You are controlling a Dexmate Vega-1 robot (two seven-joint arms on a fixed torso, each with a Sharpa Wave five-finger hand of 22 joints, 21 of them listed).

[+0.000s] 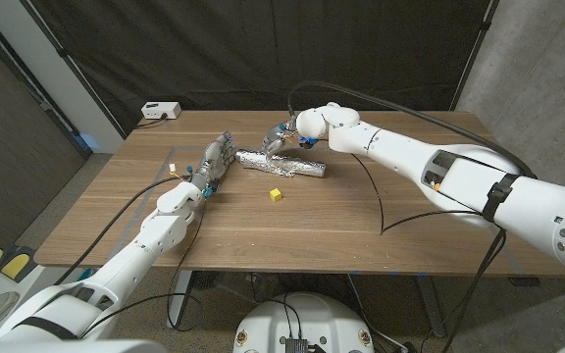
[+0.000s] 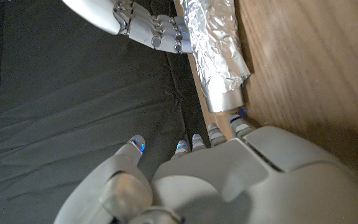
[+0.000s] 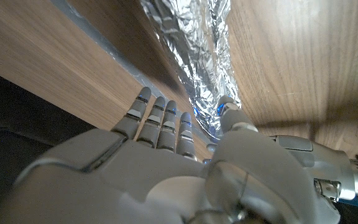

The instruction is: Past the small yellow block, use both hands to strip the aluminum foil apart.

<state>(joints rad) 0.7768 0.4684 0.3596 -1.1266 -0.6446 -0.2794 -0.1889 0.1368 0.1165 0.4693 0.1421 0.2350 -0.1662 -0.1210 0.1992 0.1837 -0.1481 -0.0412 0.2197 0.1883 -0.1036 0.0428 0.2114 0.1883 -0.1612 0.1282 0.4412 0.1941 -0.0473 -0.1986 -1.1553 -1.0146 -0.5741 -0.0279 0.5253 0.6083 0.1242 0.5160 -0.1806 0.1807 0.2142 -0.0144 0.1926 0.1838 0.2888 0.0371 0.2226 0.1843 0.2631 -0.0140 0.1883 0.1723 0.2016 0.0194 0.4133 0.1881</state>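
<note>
Head view: the foil point(image 1: 282, 167), a crumpled roll, lies on the bench point(image 1: 381, 216) just beyond the yellow block point(image 1: 276, 195). The left hand point(image 1: 214, 162) stands near the foil's left end; the right hand point(image 1: 281, 139) hangs over the foil's far side.

Left wrist view: the left hand point(image 2: 229, 180) has its fingers point(image 2: 194, 142) spread and holding nothing, tips just short of the foil's point(image 2: 219, 56) end. The right hand point(image 2: 154, 31) touches the foil's side further along.

Right wrist view: the right hand point(image 3: 166, 168) has its fingers point(image 3: 157, 118) straight and apart, the thumb touching the foil point(image 3: 197, 68); nothing is pinched yet.

To do this step well, I judge each hand should pinch a loose edge firmly, hands well apart, then pull outward evenly so the foil tears rather than slides.
</note>
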